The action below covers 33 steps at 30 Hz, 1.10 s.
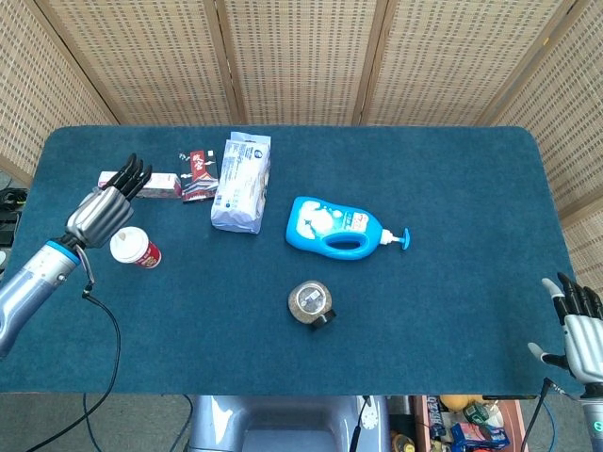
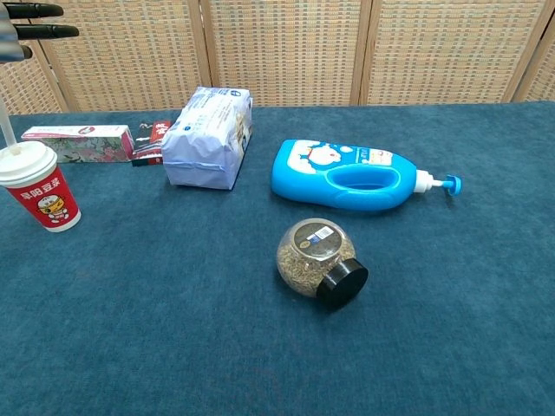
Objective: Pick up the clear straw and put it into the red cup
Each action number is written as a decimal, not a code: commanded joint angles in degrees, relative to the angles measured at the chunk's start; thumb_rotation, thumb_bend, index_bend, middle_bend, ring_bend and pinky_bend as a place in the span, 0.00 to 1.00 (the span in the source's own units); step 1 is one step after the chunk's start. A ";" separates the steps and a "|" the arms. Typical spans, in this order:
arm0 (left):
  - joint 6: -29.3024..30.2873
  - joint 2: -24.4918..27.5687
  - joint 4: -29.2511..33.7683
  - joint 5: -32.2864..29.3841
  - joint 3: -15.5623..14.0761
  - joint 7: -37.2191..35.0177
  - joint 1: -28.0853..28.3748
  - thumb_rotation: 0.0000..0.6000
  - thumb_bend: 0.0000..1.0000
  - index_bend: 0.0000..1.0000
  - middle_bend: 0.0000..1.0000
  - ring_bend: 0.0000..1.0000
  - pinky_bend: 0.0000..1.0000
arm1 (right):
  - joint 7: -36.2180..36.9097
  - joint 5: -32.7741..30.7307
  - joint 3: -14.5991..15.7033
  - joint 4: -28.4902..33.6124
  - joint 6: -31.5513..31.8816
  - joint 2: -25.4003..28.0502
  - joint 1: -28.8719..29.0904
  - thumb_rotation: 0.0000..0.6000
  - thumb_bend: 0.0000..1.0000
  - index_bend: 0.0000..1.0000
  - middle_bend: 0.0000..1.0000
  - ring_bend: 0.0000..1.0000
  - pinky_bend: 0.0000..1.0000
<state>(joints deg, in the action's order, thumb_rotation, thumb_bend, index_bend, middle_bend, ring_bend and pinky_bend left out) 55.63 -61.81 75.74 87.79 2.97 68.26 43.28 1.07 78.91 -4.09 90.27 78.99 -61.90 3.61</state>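
Note:
The red cup (image 1: 135, 247) with a white lid stands at the table's left side; the chest view shows it at the far left (image 2: 35, 186). The clear straw (image 2: 7, 126) rises nearly upright from the lid, its lower end in the cup. My left hand (image 1: 105, 205) hovers right above the cup and holds the straw's upper end, with its other fingers (image 2: 35, 17) stretched out towards the back. In the head view the hand hides the straw. My right hand (image 1: 579, 325) hangs open off the table's front right corner, holding nothing.
A toothpaste box (image 1: 155, 183) and dark snack packets (image 1: 198, 174) lie just behind the cup. A white-blue bag (image 1: 241, 182), a blue pump bottle (image 1: 341, 229) and a tipped jar (image 1: 312, 304) with a black lid occupy the middle. A cable hangs under the left arm.

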 commanded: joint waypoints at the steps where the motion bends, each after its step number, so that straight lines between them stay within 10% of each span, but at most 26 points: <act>1: 0.54 -0.69 -0.38 0.07 0.12 1.62 -0.01 1.00 0.46 0.60 0.00 0.00 0.00 | 0.18 0.01 0.00 -0.04 0.00 0.06 -0.02 1.00 0.00 0.00 0.00 0.00 0.00; 30: -0.59 -8.34 -3.41 -3.07 -0.81 9.02 -0.01 1.00 0.46 0.60 0.00 0.00 0.00 | 1.86 0.13 -0.07 -0.14 0.09 0.59 -0.17 1.00 0.00 0.00 0.00 0.00 0.00; 33: -0.50 -8.28 -3.11 -3.60 -0.66 9.06 -0.04 1.00 0.47 0.44 0.00 0.00 0.00 | 1.98 0.09 -0.10 -0.21 0.04 0.61 -0.16 1.00 0.00 0.00 0.00 0.00 0.00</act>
<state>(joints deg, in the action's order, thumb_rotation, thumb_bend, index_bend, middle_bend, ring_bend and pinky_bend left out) 55.12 -70.12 72.57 84.27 2.28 77.33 43.25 3.06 79.00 -4.19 90.05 79.03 -61.29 3.45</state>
